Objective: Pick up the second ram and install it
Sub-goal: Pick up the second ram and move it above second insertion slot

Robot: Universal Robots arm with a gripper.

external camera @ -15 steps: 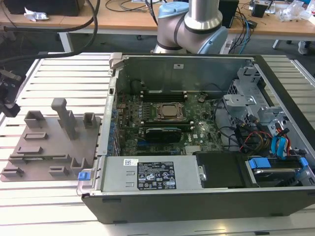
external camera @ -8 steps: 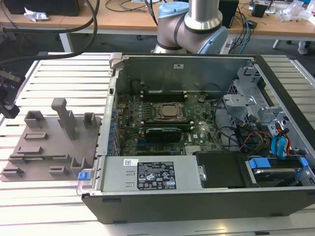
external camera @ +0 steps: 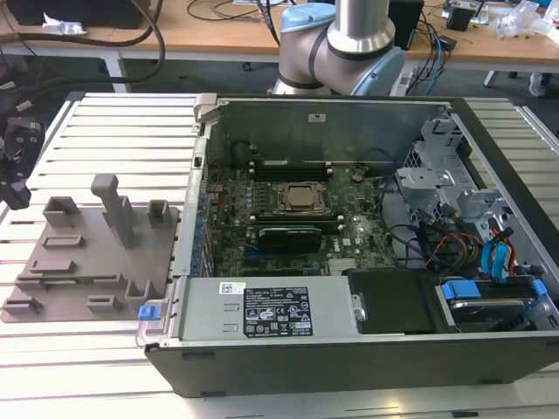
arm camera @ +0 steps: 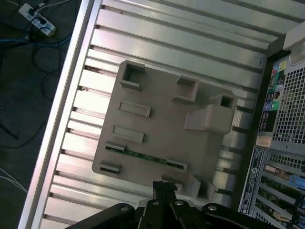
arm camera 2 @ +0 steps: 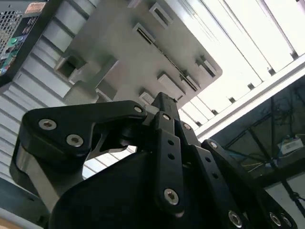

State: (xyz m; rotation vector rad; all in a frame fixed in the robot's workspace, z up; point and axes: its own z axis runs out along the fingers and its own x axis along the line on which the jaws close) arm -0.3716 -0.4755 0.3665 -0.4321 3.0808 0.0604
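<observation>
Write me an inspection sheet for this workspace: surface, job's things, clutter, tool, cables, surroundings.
Surface: slatted metal table, carrying a grey plate and an open computer case.
Job's things: the second ram lies in a slot of the grey plate, ungripped.
Clutter: plastic bags and loose cables on the bench behind.
Grippers: tool shut, holding nothing, by the plate's edge near the ram.
Cables: blue and orange leads inside the case; thick black cables on the bench behind.
Surroundings: wooden bench behind the arm's base.
</observation>
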